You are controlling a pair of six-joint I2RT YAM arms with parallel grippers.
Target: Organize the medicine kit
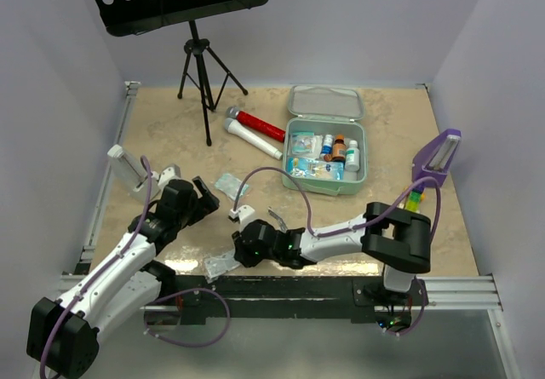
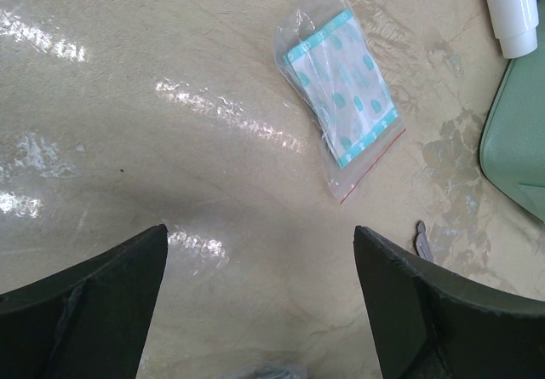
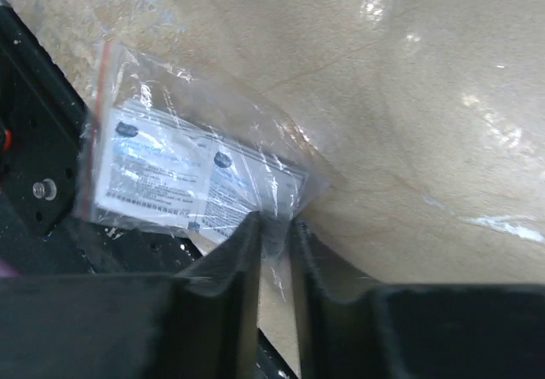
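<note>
At the near edge of the table [image 1: 170,136], the right gripper [image 3: 274,226] pinches one corner of a clear bag [image 3: 170,175] (a thin hold). Its arm is stretched low to the left, so it should lift slowly or the film may slip. Farther in, the left gripper [image 2: 260,236] hovers open-jawed over a dotted pouch [image 2: 341,98]. Beyond, far right, the kit [image 1: 363,162] lies open.

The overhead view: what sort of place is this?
Probably a robotics test booth, not a clinic: plain white walls box in a beige marbled tabletop, a metal rail at its near edge carries two arms, and an open mint-green plastic medicine kit lies on it.
</note>
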